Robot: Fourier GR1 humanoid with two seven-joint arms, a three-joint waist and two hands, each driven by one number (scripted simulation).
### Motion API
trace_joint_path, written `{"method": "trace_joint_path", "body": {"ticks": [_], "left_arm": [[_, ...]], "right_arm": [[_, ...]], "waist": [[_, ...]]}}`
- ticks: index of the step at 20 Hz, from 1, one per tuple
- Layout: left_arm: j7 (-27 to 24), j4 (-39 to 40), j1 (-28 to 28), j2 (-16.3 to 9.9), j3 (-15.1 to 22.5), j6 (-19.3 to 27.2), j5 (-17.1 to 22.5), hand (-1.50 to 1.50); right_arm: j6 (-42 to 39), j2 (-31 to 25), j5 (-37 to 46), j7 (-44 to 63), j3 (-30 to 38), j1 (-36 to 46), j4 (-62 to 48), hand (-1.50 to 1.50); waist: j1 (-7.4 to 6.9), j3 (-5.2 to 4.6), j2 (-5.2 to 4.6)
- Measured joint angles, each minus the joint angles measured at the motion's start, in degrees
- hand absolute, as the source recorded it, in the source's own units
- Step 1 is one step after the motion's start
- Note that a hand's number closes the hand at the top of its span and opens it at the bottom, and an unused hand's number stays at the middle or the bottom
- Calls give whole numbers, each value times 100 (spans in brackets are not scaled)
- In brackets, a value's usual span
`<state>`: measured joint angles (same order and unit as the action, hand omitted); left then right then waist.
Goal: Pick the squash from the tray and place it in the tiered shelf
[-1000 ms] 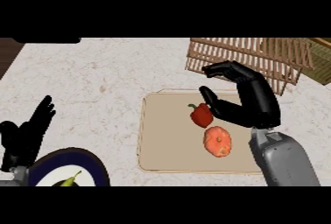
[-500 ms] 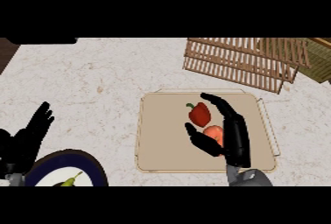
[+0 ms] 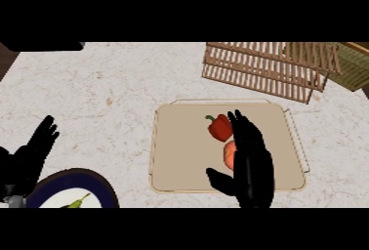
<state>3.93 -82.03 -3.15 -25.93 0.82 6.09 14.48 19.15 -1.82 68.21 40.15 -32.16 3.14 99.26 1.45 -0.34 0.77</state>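
so this looks like the reach-and-grasp step, nothing picked up yet. the right hand [image 3: 249, 163] sits over the beige tray [image 3: 180, 146] in the lower middle of the frame, fingers stretched out long and straight, thumb sticking off to the lower left, so it's open and holding nothing. the squash [image 3: 230, 154] is on the tray, a smooth orange rounded lump, mostly hidden under that hand, only its left edge peeks out. just above it and to the left is a glossy red bell pepper [image 3: 219, 128] with a little green stem, very near the squash.

my guess for the next move: curl the fingers round the squash without nudging the pepper, then lift and carry it up to the tiered shelf [image 3: 267, 68] in the upper right, which is all thin wooden slats.

the left hand [image 3: 32, 151] rests open at the left edge, fingers up. below it there's a dark-rimmed white plate [image 3: 93, 183] with something small and yellow-green on it. the surface [image 3: 108, 88] is pale speckled stone.
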Motion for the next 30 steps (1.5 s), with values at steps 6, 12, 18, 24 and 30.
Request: {"method": "trace_joint_path", "body": {"ticks": [6, 12, 18, 24, 30], "left_arm": [[-12, 59, 112, 10, -11, -34, -26, 0], [-16, 165, 222, 56, -6, -91, -57, 0], [57, 153, 285, 47, -91, -175, -39, 0], [-90, 162, 161, 126, -145, -260, -108, 0], [-71, 225, 205, 199, -235, -341, -223, 0]], "right_arm": [[-2322, 129, 560, 1268, -430, 122, 266, -150], [-4026, 129, 379, 1743, -571, 479, 391, -150], [-4824, 101, 208, 1710, -315, 832, 346, -150], [-5188, 102, 169, 1578, 56, 1006, 60, -150], [-5308, -4, 346, 1387, 383, 939, -124, -150]], "waist": [[-63, 2, -34], [-136, 15, -61], [-165, 25, -70], [-172, 29, -74], [-154, 33, -75]]}}
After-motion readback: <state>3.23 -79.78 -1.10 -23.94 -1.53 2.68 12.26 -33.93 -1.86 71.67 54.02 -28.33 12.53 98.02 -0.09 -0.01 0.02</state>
